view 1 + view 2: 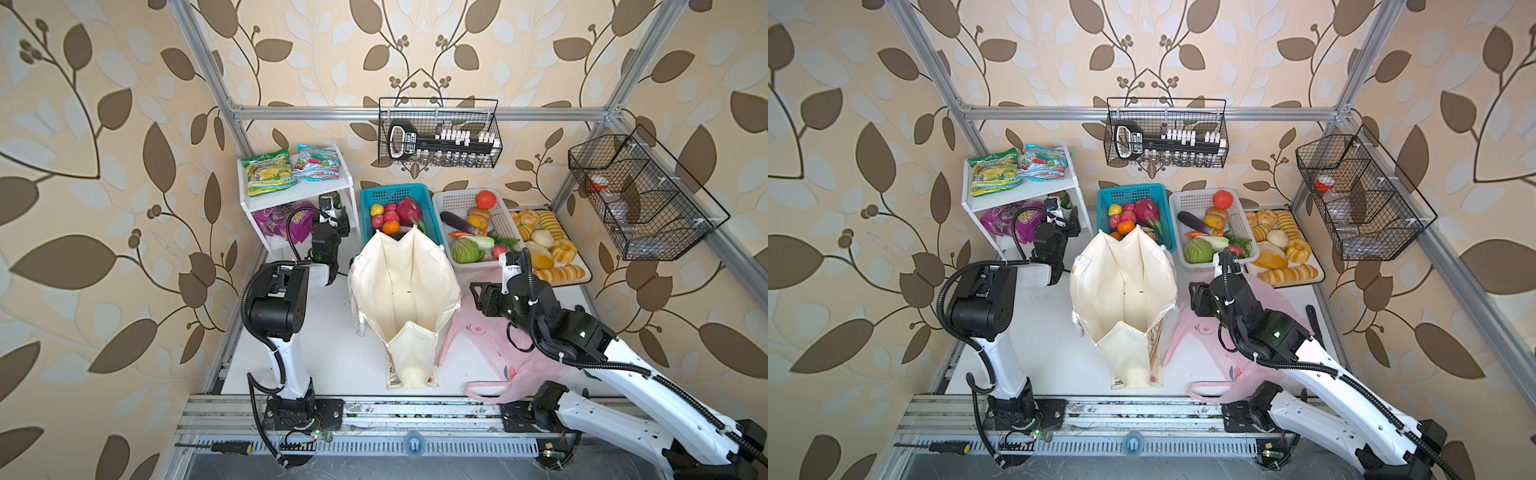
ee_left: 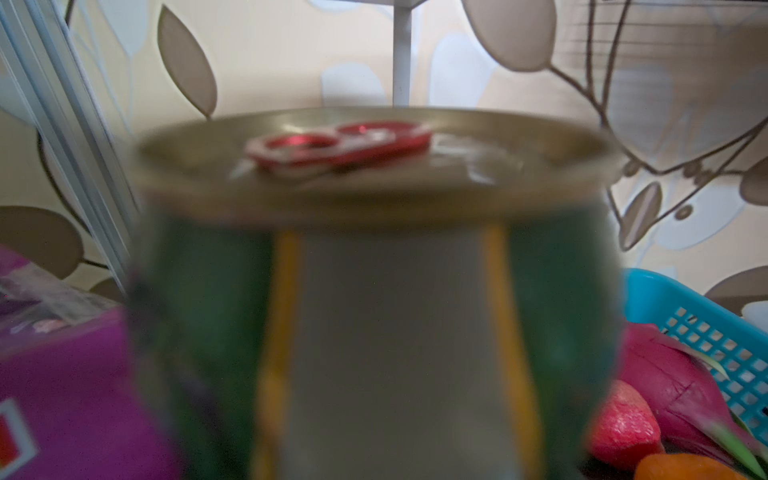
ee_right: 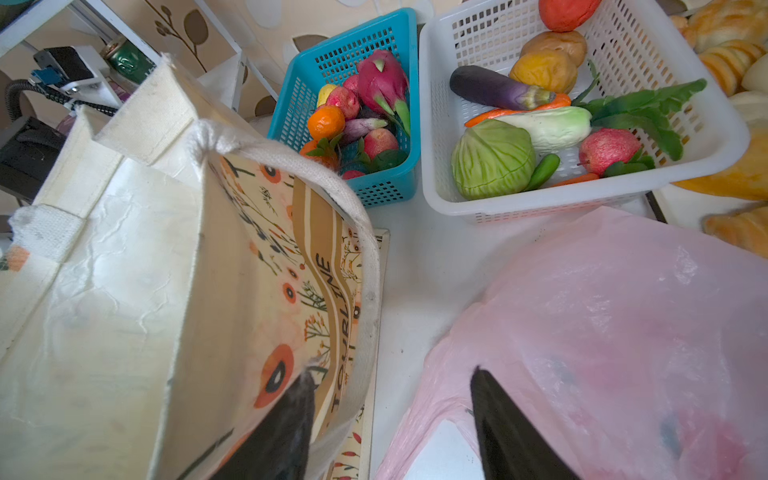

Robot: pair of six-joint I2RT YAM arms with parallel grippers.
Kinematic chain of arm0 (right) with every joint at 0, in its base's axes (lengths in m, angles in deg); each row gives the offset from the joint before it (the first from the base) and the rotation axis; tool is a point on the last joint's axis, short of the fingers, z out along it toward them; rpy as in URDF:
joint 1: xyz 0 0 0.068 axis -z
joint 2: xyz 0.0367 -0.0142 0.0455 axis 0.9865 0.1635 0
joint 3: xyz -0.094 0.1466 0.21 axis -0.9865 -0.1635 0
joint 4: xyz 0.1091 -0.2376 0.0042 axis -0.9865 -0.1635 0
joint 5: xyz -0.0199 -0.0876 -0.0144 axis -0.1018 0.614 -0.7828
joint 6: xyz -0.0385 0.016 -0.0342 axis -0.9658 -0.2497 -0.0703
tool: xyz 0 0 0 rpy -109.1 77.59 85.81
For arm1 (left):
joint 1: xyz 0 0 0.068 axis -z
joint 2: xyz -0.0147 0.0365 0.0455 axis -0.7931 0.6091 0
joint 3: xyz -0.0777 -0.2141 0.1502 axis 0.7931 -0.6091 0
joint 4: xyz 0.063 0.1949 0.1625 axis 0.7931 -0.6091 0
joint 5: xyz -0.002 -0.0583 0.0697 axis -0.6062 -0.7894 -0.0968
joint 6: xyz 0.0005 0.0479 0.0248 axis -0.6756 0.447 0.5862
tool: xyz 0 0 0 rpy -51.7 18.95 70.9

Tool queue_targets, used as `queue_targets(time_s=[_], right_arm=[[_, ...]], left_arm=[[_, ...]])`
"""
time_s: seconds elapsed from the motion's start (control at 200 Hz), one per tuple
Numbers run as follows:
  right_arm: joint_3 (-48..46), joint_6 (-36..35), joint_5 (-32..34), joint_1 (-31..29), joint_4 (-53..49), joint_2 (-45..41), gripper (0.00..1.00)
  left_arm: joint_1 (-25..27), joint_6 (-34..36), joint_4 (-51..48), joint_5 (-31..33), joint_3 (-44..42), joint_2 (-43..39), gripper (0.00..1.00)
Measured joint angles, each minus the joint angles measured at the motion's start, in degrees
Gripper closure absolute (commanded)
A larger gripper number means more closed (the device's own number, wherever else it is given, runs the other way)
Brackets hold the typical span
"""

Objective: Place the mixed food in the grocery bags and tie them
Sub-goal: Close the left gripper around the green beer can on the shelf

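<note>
The green-white can (image 2: pixel 374 291) with a gold top fills the left wrist view and hides the fingers. In a top view my left gripper (image 1: pixel 336 216) reaches under the white shelf's top at the can (image 1: pixel 330 201), beside the purple pouch (image 1: pixel 274 220). The teal-red packet (image 1: pixel 320 162) lies on the shelf top. The dragon fruit (image 1: pixel 409 210) and other toy fruit sit in the blue basket (image 1: pixel 374 195). The cream tote (image 1: pixel 403 291) stands open at the centre. My right gripper (image 3: pixel 392 370) is open between the tote's printed side (image 3: pixel 316 270) and the flat pink bag (image 3: pixel 623 311).
A green-yellow packet (image 1: pixel 268 172) lies on the white shelf (image 1: pixel 316 191). Behind the pink bag stand a white basket (image 1: pixel 453 203) of toy vegetables and bread rolls (image 1: pixel 540 241) on a tray. Wire baskets (image 1: pixel 440 133) hang on the frame. A screwdriver (image 1: pixel 228 446) lies on the front rail.
</note>
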Motion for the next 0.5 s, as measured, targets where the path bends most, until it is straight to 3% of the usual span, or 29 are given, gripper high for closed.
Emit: queue_targets(time_s=[0.28, 0.395, 0.5], right_arm=[[-0.11, 0.09, -0.5, 0.0, -0.02, -0.07, 0.39], [-0.26, 0.26, -0.85, 0.0, 0.0, -0.07, 0.39], [-0.37, 0.26, -1.14, 0.02, 0.0, -0.07, 0.39]], left_arm=[[-0.02, 0.79, 2.05, -2.86, -6.14, -4.22, 0.4], [-0.02, 0.76, 2.01, -2.97, -6.64, -4.63, 0.26], [-0.02, 0.98, 1.42, -3.02, -6.62, -4.59, 0.2]])
